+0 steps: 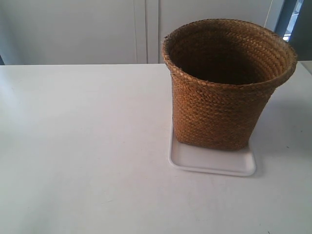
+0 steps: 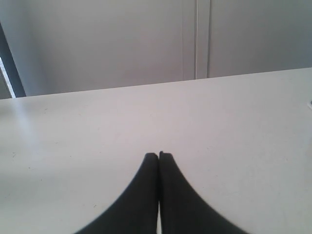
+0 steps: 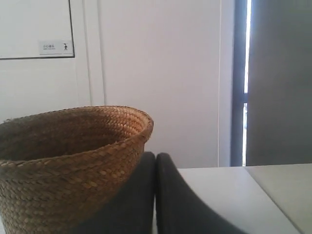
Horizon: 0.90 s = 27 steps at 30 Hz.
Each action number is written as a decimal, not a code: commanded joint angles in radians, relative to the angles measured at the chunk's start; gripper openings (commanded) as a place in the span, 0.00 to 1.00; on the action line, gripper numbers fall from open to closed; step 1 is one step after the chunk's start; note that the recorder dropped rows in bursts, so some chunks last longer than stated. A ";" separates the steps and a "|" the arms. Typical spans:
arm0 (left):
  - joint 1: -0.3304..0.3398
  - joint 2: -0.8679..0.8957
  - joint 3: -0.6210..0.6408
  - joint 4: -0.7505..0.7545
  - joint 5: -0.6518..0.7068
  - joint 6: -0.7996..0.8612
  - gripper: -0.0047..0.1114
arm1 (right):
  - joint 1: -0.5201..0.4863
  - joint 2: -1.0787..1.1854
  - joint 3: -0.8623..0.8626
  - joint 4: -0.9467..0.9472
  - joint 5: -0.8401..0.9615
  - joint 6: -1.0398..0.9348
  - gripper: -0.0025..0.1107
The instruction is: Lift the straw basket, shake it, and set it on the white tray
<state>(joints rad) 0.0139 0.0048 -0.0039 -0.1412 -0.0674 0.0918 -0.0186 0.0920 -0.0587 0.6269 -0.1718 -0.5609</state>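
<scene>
The brown woven straw basket (image 1: 224,92) stands upright on the white tray (image 1: 209,162), covering the tray's far part; its dark inside looks empty. No arm shows in the exterior view. In the right wrist view the basket (image 3: 63,161) fills the lower left, and my right gripper (image 3: 155,156) is shut with nothing in it, its dark fingers still short of the basket. My left gripper (image 2: 159,156) is shut and empty over the bare white table (image 2: 234,126), with neither basket nor tray in its view.
The white table (image 1: 73,146) spreads wide around the tray. White cabinet doors (image 1: 141,29) stand behind its far edge. A dark window frame (image 3: 239,83) rises beyond the table in the right wrist view.
</scene>
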 commanded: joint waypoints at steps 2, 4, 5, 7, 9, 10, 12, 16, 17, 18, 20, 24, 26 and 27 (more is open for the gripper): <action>0.003 -0.005 0.004 -0.010 -0.005 -0.009 0.04 | -0.002 -0.065 0.059 0.001 -0.061 0.009 0.02; 0.003 -0.005 0.004 -0.010 -0.005 -0.009 0.04 | -0.002 -0.085 0.059 0.001 -0.057 0.003 0.02; 0.003 -0.005 0.004 -0.010 -0.005 -0.009 0.04 | -0.002 -0.092 0.059 0.001 -0.061 0.006 0.02; 0.003 -0.005 0.004 -0.010 -0.005 -0.009 0.04 | -0.002 -0.092 0.059 0.001 -0.062 0.009 0.02; 0.003 -0.005 0.004 -0.010 -0.005 -0.009 0.04 | -0.002 -0.092 0.059 0.001 -0.072 0.009 0.02; 0.003 -0.005 0.004 -0.010 -0.005 -0.009 0.04 | -0.002 -0.092 0.059 0.001 -0.074 0.009 0.02; 0.003 -0.005 0.004 -0.010 -0.005 -0.009 0.04 | -0.002 -0.092 0.059 0.001 -0.074 0.009 0.02; 0.003 -0.005 0.004 -0.010 -0.005 -0.009 0.04 | -0.002 -0.092 0.059 0.001 -0.078 0.009 0.02; 0.003 -0.005 0.004 -0.010 -0.005 -0.009 0.04 | -0.002 -0.092 0.059 0.001 -0.078 0.009 0.02; 0.003 -0.005 0.004 -0.010 -0.005 -0.009 0.04 | -0.002 -0.092 0.059 0.001 -0.078 0.009 0.02; 0.003 -0.005 0.004 -0.010 -0.005 -0.009 0.04 | -0.002 -0.092 0.059 0.001 -0.078 0.009 0.02; 0.003 -0.005 0.004 -0.010 -0.005 -0.009 0.04 | -0.002 -0.092 0.059 0.001 -0.078 0.009 0.02; 0.003 -0.005 0.004 -0.010 -0.005 -0.009 0.04 | -0.002 -0.092 0.059 0.001 -0.078 0.009 0.02; 0.003 -0.005 0.004 -0.010 -0.005 -0.009 0.04 | -0.002 -0.092 0.059 0.001 -0.078 0.009 0.02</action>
<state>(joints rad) 0.0139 0.0048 -0.0039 -0.1412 -0.0674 0.0904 -0.0186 0.0054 -0.0053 0.6269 -0.2406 -0.5571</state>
